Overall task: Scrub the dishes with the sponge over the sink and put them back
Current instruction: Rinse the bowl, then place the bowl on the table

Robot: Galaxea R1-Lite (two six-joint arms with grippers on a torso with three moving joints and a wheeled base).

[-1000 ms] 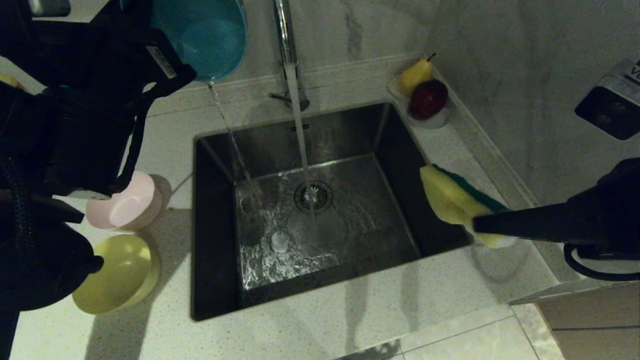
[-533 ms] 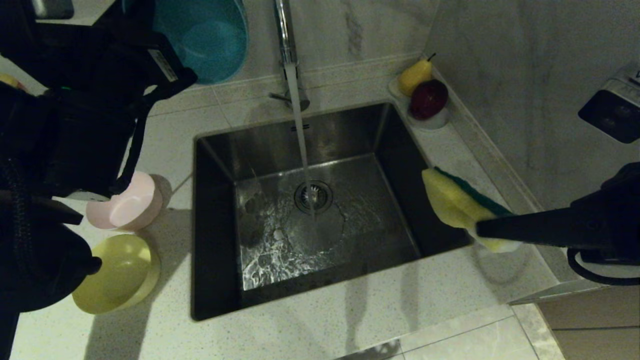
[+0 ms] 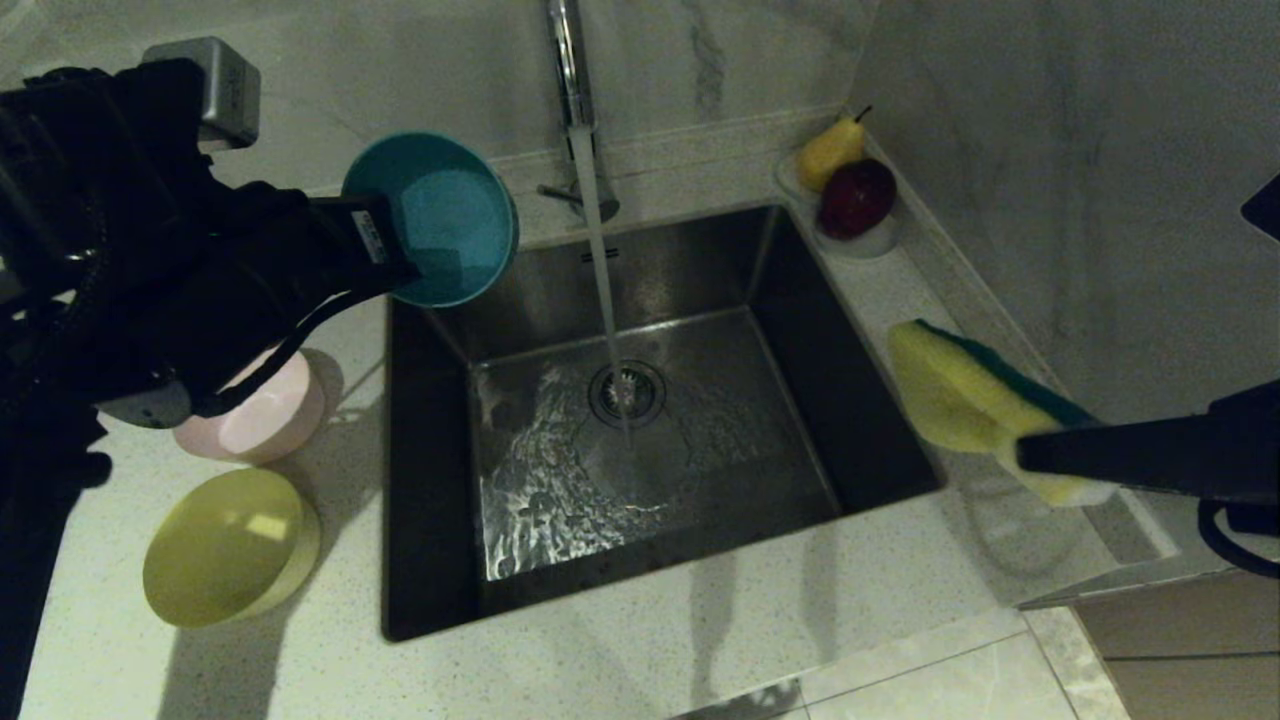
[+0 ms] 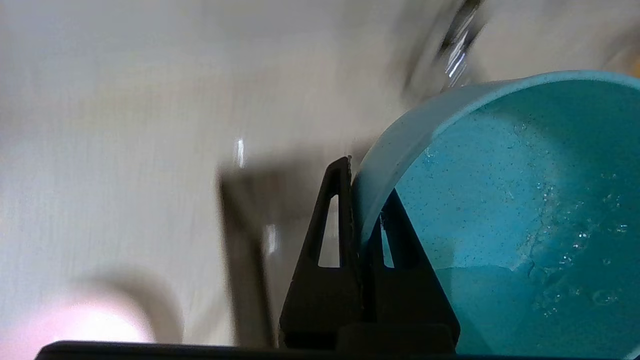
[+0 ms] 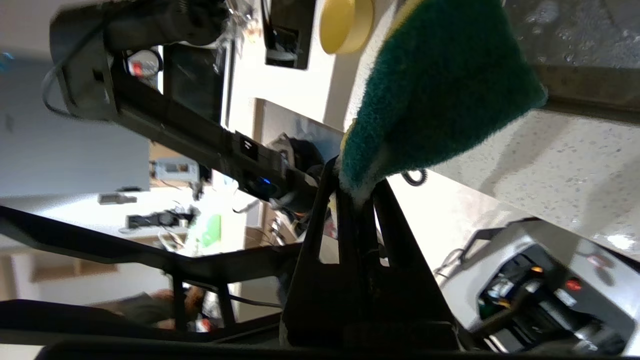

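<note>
The left gripper is pinching the wet rim of the small round light-blue plastic bowl above the steel sink's back-left corner; it is probably light, stiff and slippery. The right gripper is clamping the soft green-and-yellow sponge beside the sink.

Head view: you look steeply down on the sink and bench, from well above.
Left wrist view: you sit behind the left gripper, close on the blue bowl.
Right wrist view: you sit behind the right gripper, close on the sponge.
Shared: all three show the bench; the yellow bowl shows in the head and right wrist views.
</note>
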